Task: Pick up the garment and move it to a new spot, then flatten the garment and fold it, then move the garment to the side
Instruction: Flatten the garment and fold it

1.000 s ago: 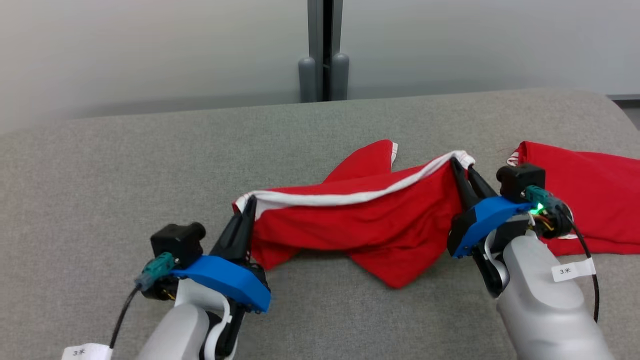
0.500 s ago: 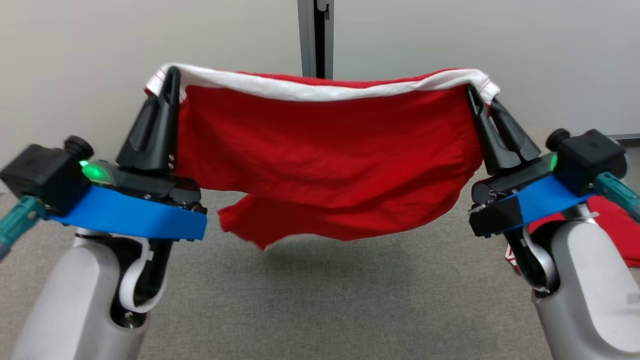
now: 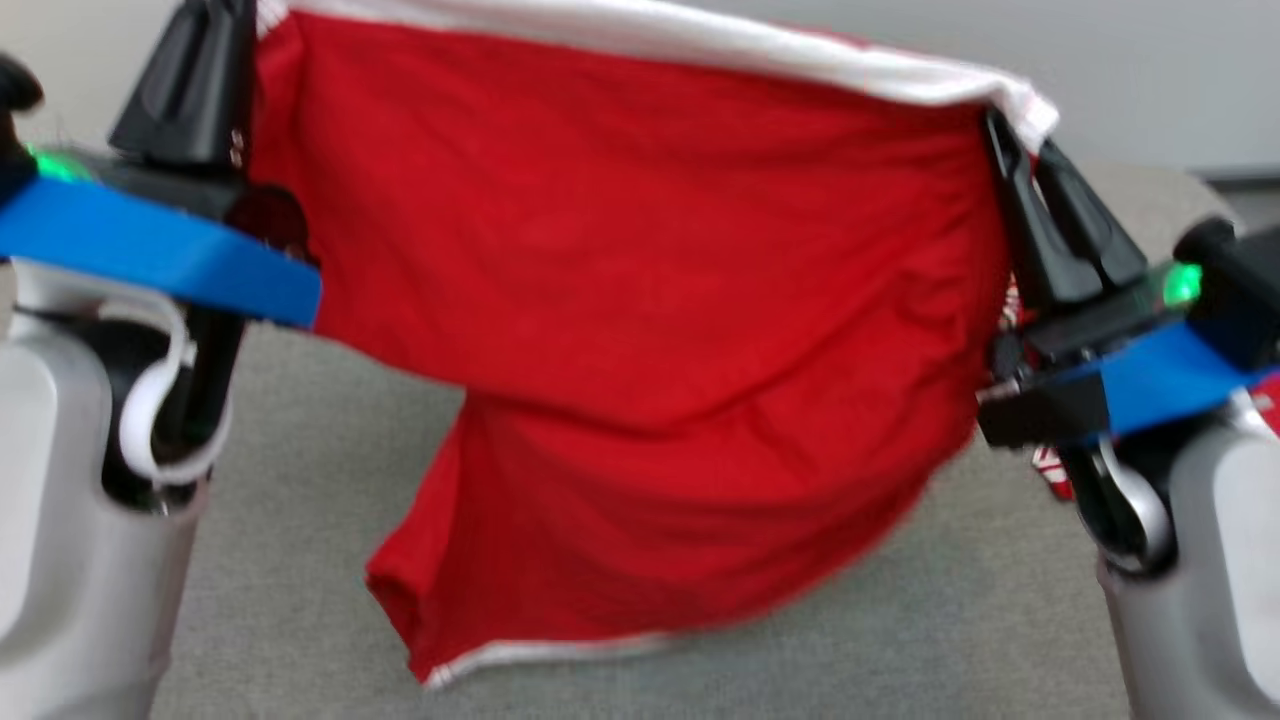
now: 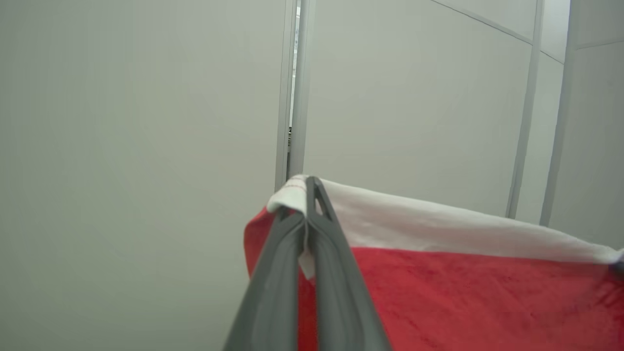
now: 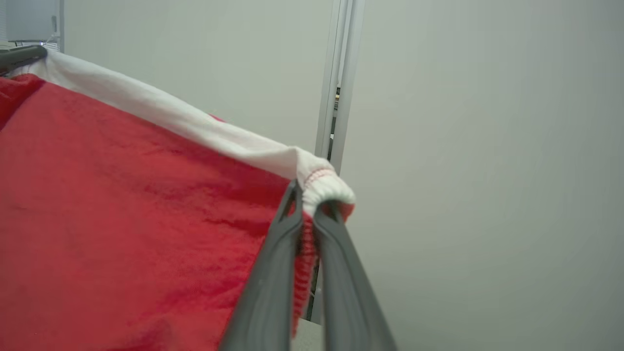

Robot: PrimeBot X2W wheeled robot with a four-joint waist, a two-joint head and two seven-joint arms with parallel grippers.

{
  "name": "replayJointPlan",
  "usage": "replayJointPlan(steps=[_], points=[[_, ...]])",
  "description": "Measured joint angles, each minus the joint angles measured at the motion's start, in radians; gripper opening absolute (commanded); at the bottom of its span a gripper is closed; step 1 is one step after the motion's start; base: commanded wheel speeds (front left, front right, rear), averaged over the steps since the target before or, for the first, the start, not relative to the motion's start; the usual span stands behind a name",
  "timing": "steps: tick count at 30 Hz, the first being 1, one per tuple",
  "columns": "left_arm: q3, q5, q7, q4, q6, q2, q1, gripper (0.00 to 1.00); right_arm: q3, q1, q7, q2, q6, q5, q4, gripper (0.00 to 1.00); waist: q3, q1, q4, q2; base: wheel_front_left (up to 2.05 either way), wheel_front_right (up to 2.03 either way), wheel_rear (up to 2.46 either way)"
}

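The garment point(image 3: 640, 300) is a red piece with a white band point(image 3: 800, 55) along its top edge. It hangs spread between my two grippers above the grey surface point(image 3: 300, 450), its lower hem dangling free at the lower left. My left gripper point(image 4: 309, 187) is shut on the band's left corner, its fingers point(image 3: 190, 80) showing at the head view's upper left. On the other side, my right gripper point(image 3: 1015, 135) is shut on the right corner, where the band bunches over its tips point(image 5: 314, 197). The garment point(image 5: 122, 219) fills the left of the right wrist view.
Behind my right gripper, a second red cloth point(image 3: 1050, 465) with white print peeks out on the grey surface. A pale wall with a vertical metal post point(image 4: 292, 97) stands behind. The surface's right edge curves away at the far right point(image 3: 1190, 195).
Both grippers have lifted the garment from the grey surface up high and closer to the head camera. It now hangs stretched between them instead of lying crumpled.
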Motion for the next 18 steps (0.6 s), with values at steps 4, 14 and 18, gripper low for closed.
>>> replayJointPlan(steps=[4,14,18], points=[[-0.012,0.026,-0.037,0.142,-0.034,-0.007,-0.142,0.0,0.016,-0.159,-0.062,0.029,0.0,-0.013,0.148,0.0,0.086,0.0003,0.008,0.0,0.0,0.0,0.0],[-0.038,0.069,-0.227,0.403,-0.1,-0.056,-0.459,0.0,-0.014,-0.557,-0.226,0.091,0.0,-0.124,0.548,0.0,0.277,0.0003,0.04,0.0,0.0,0.0,0.0],[-0.079,0.058,-0.283,0.505,-0.111,-0.079,-0.409,0.0,-0.01,-0.557,-0.287,0.1,0.0,-0.146,0.723,0.0,0.327,0.0003,0.056,0.0,0.0,0.0,0.0]])
